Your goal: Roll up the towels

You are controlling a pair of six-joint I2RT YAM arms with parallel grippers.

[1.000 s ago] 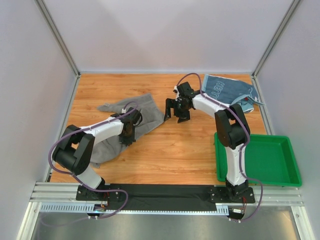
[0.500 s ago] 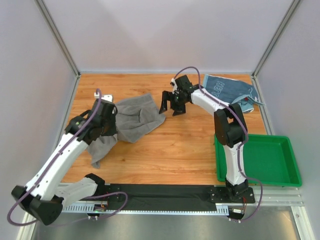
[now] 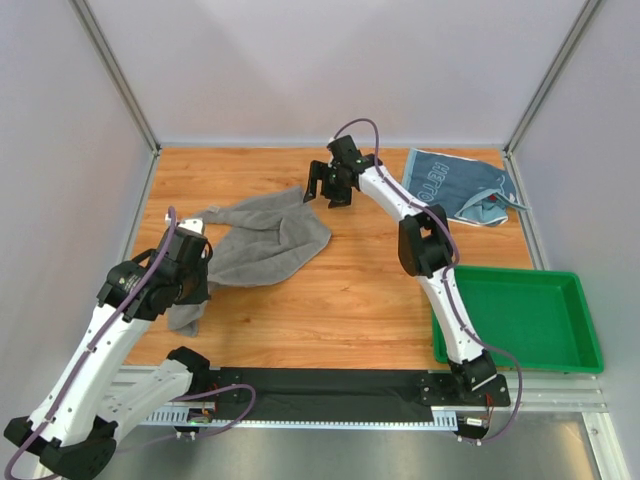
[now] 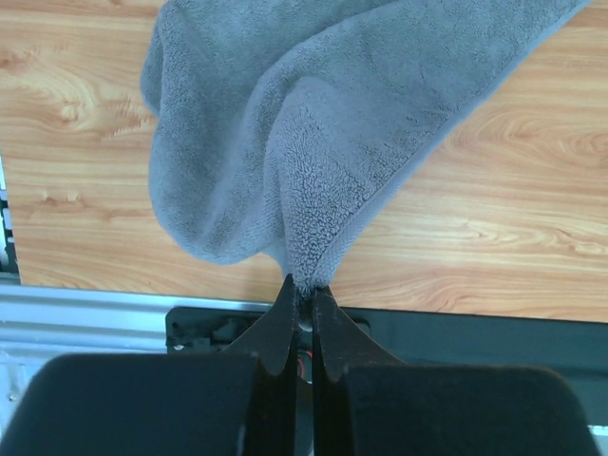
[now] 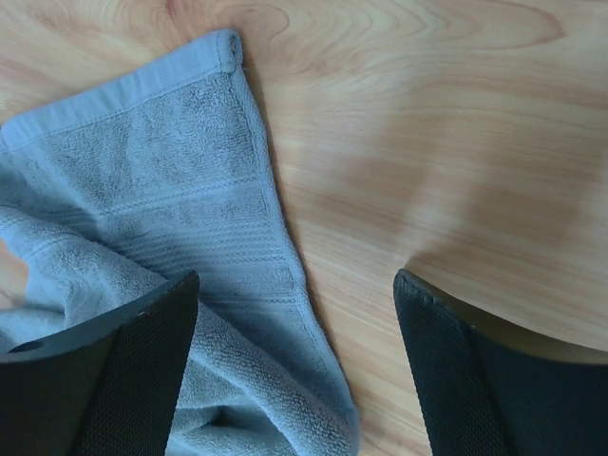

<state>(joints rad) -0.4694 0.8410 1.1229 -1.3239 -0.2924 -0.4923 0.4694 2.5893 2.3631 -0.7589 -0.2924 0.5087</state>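
A grey towel (image 3: 265, 240) lies crumpled on the left half of the wooden table. Its near-left end is lifted by my left gripper (image 3: 190, 292). In the left wrist view the towel (image 4: 313, 123) hangs from the left gripper (image 4: 302, 285), whose jaws are shut on a pinch of cloth. My right gripper (image 3: 328, 186) hovers open over the towel's far right corner. In the right wrist view that hemmed corner (image 5: 171, 209) lies between and under the right gripper's (image 5: 296, 318) spread fingers (image 5: 123, 370), not gripped. A light blue towel (image 3: 455, 185) with white lettering lies at the far right.
A green plastic tray (image 3: 575, 345) sits at the near right, beside the right arm's base. Grey walls close in the table on three sides. A black strip and a metal rail (image 3: 330, 385) run along the near edge.
My left gripper has pulled back toward the near left with the grey towel in it, stretching the cloth. The right gripper has moved farther back and slightly left, over the towel's far corner.
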